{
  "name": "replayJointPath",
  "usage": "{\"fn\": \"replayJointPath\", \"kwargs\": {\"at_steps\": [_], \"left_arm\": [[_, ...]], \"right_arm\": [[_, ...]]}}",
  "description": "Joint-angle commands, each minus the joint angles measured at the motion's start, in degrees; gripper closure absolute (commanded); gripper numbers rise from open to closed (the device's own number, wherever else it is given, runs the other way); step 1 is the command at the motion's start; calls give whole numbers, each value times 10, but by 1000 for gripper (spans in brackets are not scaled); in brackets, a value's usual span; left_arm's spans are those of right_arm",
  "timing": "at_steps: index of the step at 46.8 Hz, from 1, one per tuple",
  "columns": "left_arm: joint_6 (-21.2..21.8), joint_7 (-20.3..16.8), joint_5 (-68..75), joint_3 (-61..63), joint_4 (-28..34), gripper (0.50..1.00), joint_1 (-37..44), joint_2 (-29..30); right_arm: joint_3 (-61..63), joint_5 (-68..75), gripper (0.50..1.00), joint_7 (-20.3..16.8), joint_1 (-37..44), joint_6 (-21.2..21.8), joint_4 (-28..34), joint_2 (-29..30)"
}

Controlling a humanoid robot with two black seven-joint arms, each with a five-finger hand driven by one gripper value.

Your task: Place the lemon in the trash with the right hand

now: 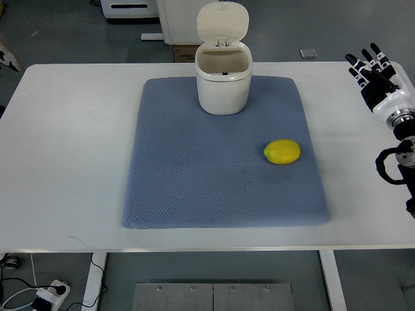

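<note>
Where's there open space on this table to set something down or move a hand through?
Free: the mat left of the lemon, and the bare table left of the mat. Tighter: the mat's back edge, where the trash can stands, and the right edge by the right robot hand.

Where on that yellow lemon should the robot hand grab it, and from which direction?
Probably across the lemon's narrow middle, coming down from above. It lies flat on the blue mat with its long axis running left to right, so fingers closing front to back span its shorter width. Nothing crowds it, and the right robot hand, open at the table's right edge, is on that side.
</note>
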Motion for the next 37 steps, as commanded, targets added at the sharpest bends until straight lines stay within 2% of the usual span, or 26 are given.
{"fn": "replayJointPath", "kwargs": {"at_steps": [1,37], "left_arm": [[0,0,0,0,-1,500,0,0],[1,0,-1,-1,0,500,1,0]], "right_arm": [[-1,0,500,0,1,0,0,1],[-8,0,500,3,12,1,0,1]]}}
